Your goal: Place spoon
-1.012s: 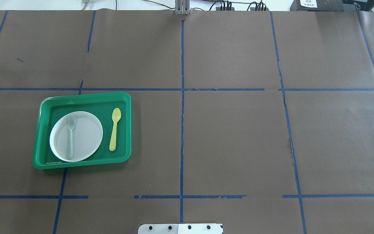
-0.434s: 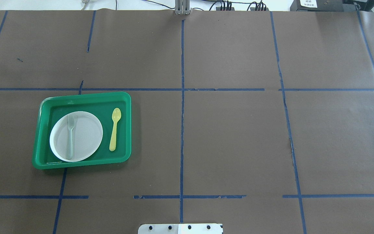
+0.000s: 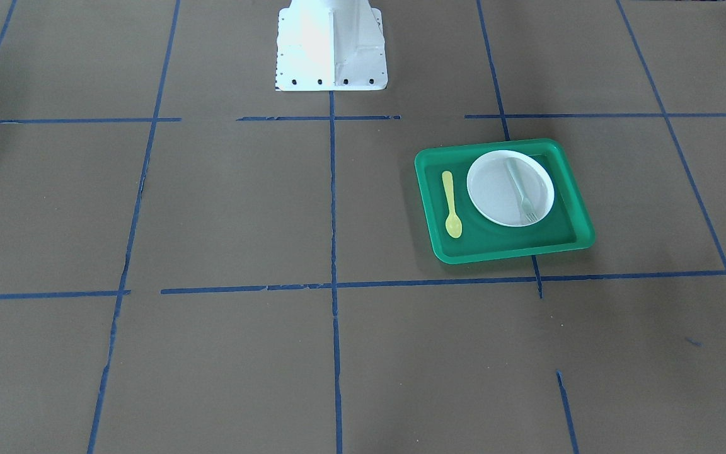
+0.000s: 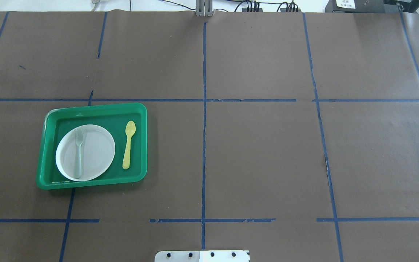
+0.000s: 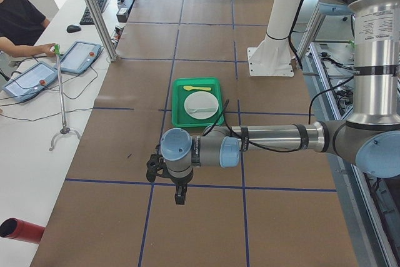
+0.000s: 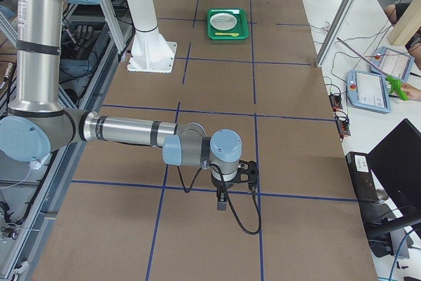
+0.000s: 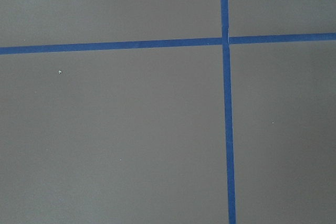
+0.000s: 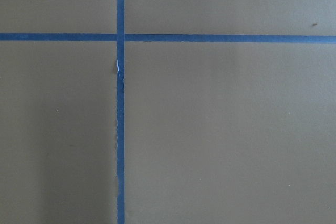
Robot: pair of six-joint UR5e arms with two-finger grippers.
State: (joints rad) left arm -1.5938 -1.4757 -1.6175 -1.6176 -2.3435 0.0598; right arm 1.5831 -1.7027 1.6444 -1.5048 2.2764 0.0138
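Note:
The yellow spoon (image 4: 128,145) lies flat on the floor of a green tray (image 4: 96,107), just right of a white plate (image 4: 96,151), with its bowl pointing away from me. It also shows in the front-facing view (image 3: 451,204). A pale grey-green fork (image 4: 78,153) lies on the plate. Neither gripper shows in the overhead or front-facing views. My left gripper (image 5: 180,195) hangs over bare table far from the tray, at the table's left end. My right gripper (image 6: 222,203) hangs over the far right end. I cannot tell whether either is open or shut.
The table is brown paper with a blue tape grid. My white base plate (image 3: 331,44) stands at the near edge. An operator (image 5: 19,17) sits with tablets at a side desk. Both wrist views show only paper and tape.

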